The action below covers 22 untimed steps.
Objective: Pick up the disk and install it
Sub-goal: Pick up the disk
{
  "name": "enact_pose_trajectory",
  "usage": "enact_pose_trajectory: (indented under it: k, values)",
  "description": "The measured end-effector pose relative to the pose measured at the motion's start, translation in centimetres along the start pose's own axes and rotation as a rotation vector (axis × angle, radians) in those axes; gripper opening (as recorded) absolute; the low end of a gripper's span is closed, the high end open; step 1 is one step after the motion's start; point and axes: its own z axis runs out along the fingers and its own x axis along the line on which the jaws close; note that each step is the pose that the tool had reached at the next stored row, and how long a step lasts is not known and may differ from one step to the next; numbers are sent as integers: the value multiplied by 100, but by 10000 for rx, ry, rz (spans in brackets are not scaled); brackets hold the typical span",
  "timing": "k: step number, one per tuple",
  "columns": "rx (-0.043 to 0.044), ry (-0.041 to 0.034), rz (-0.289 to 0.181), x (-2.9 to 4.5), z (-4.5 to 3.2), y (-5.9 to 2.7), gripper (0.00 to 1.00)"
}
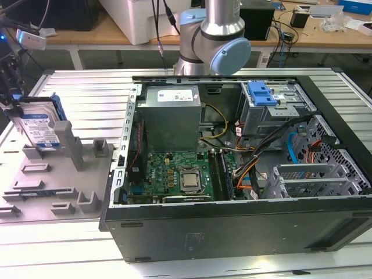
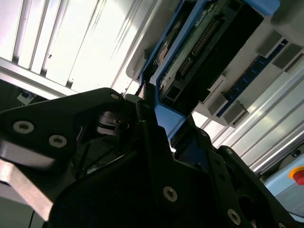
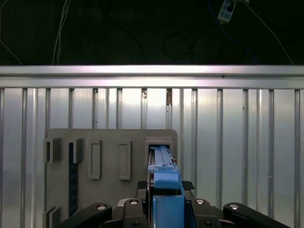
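The disk (image 1: 38,125), a silver drive with a blue-and-white label in a blue plastic frame, stands on edge at the far end of the grey holder plate (image 1: 87,174), at the exterior view's left. My gripper (image 1: 17,104) is opening around its blue frame from above. In the first wrist view the black fingers (image 3: 195,205) straddle the blue frame, and the disk (image 3: 160,159) runs down to a slot in the plate (image 3: 109,142). The second wrist view shows the disk's circuit-board side (image 2: 209,42) beyond the gripper (image 2: 156,118). Whether its lower end still sits in the slot, I cannot tell.
An open computer case (image 1: 232,232) lies to the exterior view's right of the plate, with the motherboard, cables and a grey drive cage under a blue latch (image 1: 261,93). The arm's base (image 1: 215,35) stands behind the case. Everything rests on a ribbed aluminium table (image 3: 237,142).
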Motion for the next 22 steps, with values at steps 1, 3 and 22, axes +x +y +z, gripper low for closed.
enact_pose_trajectory:
  k: [1, 3, 22]
  values:
    - [1, 0, 0, 1, -10, 0, 37]
    - [0, 1, 0, 2, -37, 1, 37]
    - [6, 21, 2, 17, -283, 9, 37]
